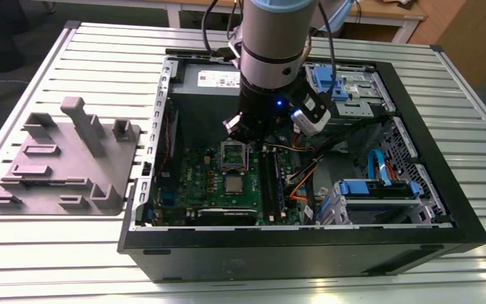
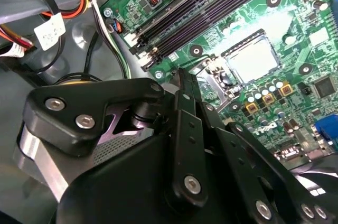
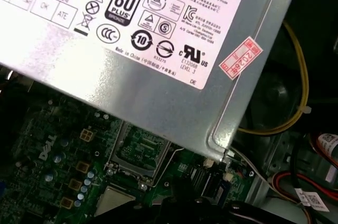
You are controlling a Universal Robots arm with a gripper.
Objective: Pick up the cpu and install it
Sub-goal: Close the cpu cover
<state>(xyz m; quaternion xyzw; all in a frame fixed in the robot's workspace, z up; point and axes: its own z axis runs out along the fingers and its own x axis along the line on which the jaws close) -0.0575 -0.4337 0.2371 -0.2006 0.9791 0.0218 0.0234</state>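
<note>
- While the gripper (image 1: 245,130) hangs above the motherboard (image 1: 226,183), the cpu (image 1: 233,184) already sits in its socket, below the jaws.
- Jaw opening: shut; load frame (image 1: 233,154) stands open.

In the exterior view the thick grey-and-black robot arm (image 1: 270,57) runs out past the top edge, and its lower end covers the black tool (image 1: 247,130), so whether the fingers stand apart cannot be seen there. In the second wrist view the tool's black linkage (image 2: 185,166) hides much of the green motherboard (image 2: 253,18) and is itself cut off at the bottom edge. In the first wrist view the grey metal power supply box (image 3: 158,86) runs beyond the top and left edges and hides part of the upright metal socket frame (image 3: 138,152). The small silvery square cpu (image 3: 112,202) is cut by the bottom edge there.
</note>
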